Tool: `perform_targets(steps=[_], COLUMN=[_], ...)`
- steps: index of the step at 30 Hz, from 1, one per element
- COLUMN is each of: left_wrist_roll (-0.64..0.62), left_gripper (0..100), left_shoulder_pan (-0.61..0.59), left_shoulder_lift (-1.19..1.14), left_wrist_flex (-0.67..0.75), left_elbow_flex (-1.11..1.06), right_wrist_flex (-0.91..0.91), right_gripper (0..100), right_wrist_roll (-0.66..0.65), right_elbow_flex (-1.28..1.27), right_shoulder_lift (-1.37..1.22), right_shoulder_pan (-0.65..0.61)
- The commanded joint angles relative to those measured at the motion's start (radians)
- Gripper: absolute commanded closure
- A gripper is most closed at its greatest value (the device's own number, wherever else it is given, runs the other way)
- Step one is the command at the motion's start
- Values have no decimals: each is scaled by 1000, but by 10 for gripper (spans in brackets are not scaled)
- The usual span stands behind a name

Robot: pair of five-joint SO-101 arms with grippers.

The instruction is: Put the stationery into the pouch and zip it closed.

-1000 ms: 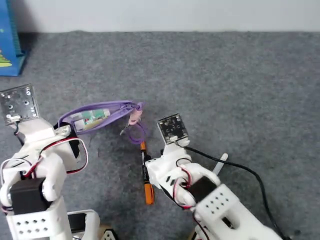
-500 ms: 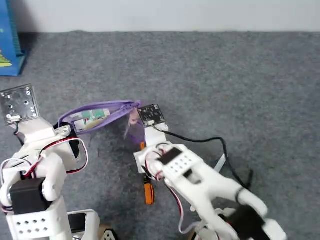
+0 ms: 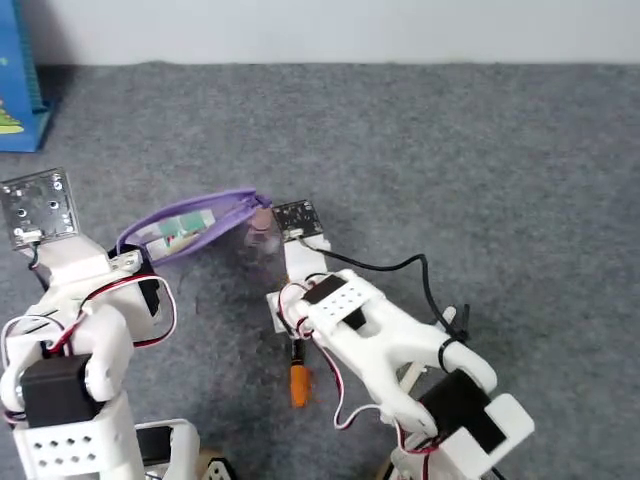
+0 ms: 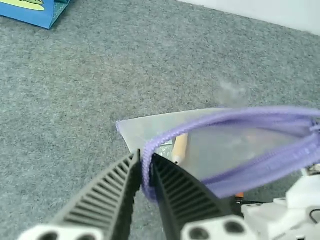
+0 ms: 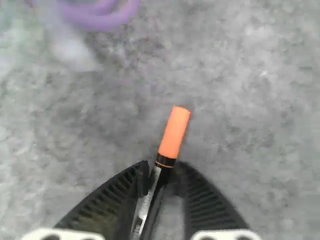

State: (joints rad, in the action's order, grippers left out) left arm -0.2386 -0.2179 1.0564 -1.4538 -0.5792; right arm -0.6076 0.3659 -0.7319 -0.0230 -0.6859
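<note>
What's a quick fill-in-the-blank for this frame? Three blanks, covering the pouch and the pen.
1. The left gripper grips the pouch by its ____ zipper edge.
2. The right gripper is shut on a pen with an ____ cap.
3. The pen is ____ the pouch, above the grey carpet.
Missing words: purple; orange; outside.

The pen (image 3: 299, 385), just beside the pouch (image 3: 185, 231), is mostly hidden under the right arm (image 3: 370, 335), orange end poking out. The purple loop (image 5: 115, 12) at the pouch's zipper end is blurred and cut off by the edge.
</note>
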Motion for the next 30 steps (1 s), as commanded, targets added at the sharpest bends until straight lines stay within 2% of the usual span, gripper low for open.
perform_targets(steps=[1,5,14,20,30], left_wrist_roll=[-8,-8,-8,-8,-3], left_gripper=[988,988,988,988,988], left_shoulder_pan=[-12,-11,-11,-11,-5], left_shoulder_lift=[-8,-8,-8,-8,-8], left_wrist_flex=[26,25,23,21,20], left_elbow_flex=[-7,-7,-7,-7,-8], right_wrist_flex=[-15,-130,-429,-607,-648], right_gripper=[991,991,991,991,991], right_wrist_roll=[0,0,-2,-58,-146], right_elbow_flex=[31,28,26,26,32], right_shoulder_lift=[2,79,426,641,958], right_shoulder_pan=[25,42,44,44,38])
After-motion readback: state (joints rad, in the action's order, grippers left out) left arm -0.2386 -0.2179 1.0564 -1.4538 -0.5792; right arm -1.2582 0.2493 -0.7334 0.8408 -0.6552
